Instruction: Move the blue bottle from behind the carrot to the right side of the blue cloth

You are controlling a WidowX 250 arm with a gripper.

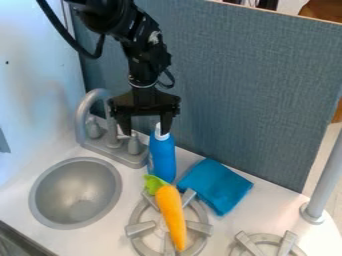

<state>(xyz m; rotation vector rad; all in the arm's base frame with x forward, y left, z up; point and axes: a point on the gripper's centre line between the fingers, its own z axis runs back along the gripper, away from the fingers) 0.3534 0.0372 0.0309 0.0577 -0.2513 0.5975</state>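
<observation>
Black two-finger gripper (145, 133): positioned at the far side of the counter (257, 215), left of center, pointing down. Fingers: spread apart, with the right one in line with the white cap (161, 132) of the blue bottle (162, 157). Contact between finger and cap: cannot tell. Bottle: upright on the counter, just right of the gray faucet (83, 112) and its handles (135, 145).

Orange toy carrot (172, 212): lying across the gray left burner (139, 228), on the near side of the bottle. Green top (154, 184): directed to the far left, close to the bottle's base. Orange tip: directed toward the near edge.

Folded blue cloth (217, 186): flat on the counter, right of the bottle and beyond the burner. Round metal sink (75, 192): set into the left part of the counter, near the faucet. Right burner (252, 243): at the near right. Gray post (324, 185): upright at the right. Blue-gray partition (247, 80): standing along the far side.
</observation>
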